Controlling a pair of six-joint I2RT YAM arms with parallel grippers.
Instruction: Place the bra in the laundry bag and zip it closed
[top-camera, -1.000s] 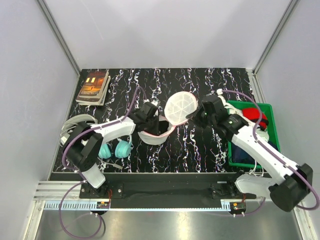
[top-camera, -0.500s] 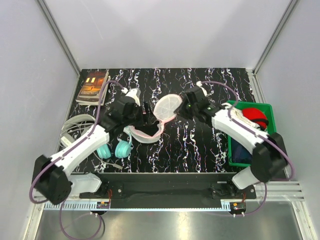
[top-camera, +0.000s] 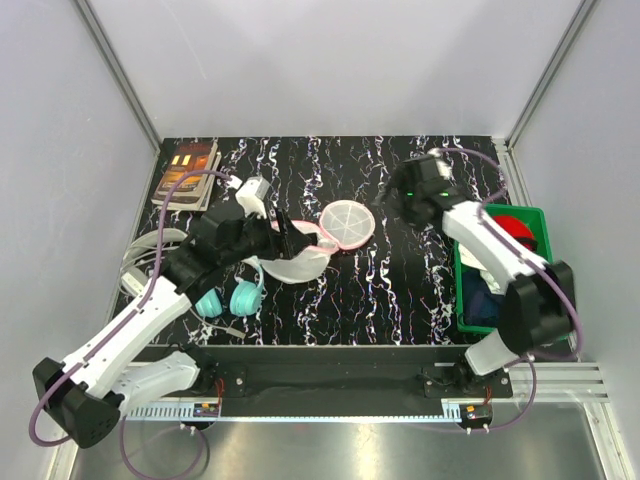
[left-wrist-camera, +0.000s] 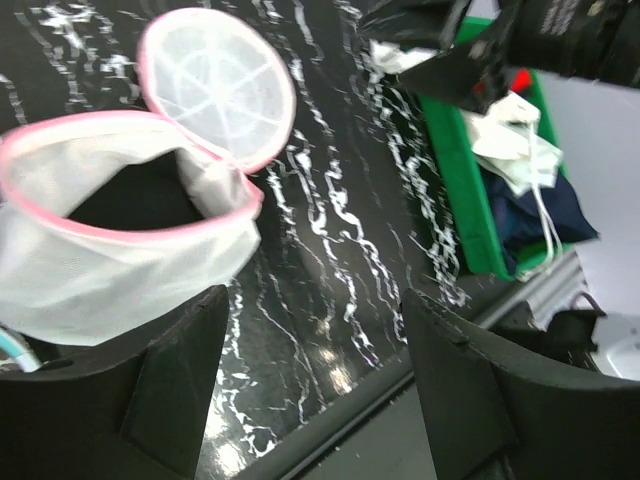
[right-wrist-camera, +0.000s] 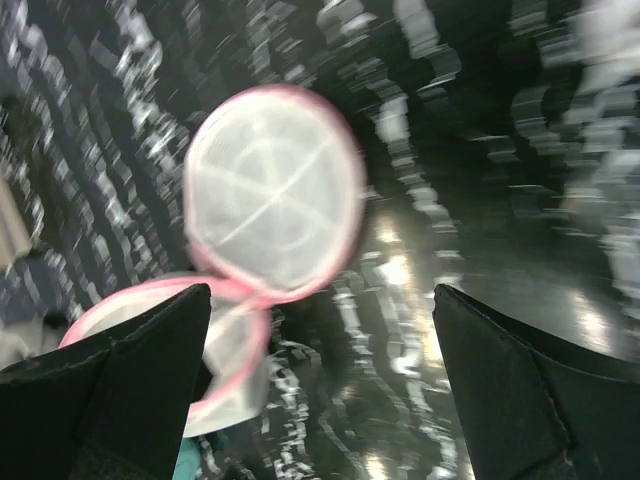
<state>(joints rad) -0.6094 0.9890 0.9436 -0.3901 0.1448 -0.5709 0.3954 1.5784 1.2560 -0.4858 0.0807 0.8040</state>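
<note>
The laundry bag lies open on the marbled table. Its round lid half (top-camera: 351, 222) (left-wrist-camera: 220, 85) (right-wrist-camera: 272, 200) lies flat, hinged to the deeper base half (top-camera: 298, 265) (left-wrist-camera: 110, 270), which is standing upright. Black fabric, the bra (left-wrist-camera: 130, 200), shows inside the pink-rimmed opening. My left gripper (top-camera: 289, 235) (left-wrist-camera: 315, 300) hovers well above the base half, open, with nothing between its fingers. My right gripper (top-camera: 393, 205) (right-wrist-camera: 322, 290) is up and to the right of the lid, open and empty, touching nothing.
A green bin (top-camera: 541, 240) at the right edge holds red (top-camera: 516, 228) and white clothes. Teal headphones (top-camera: 230, 298) and a white cable (top-camera: 150, 248) lie by the left arm. Books (top-camera: 187, 172) sit at the back left.
Both grippers have opened. The right one let go of the lid, which dropped flat, and pulled back to the right. The left one came out of the base half.
</note>
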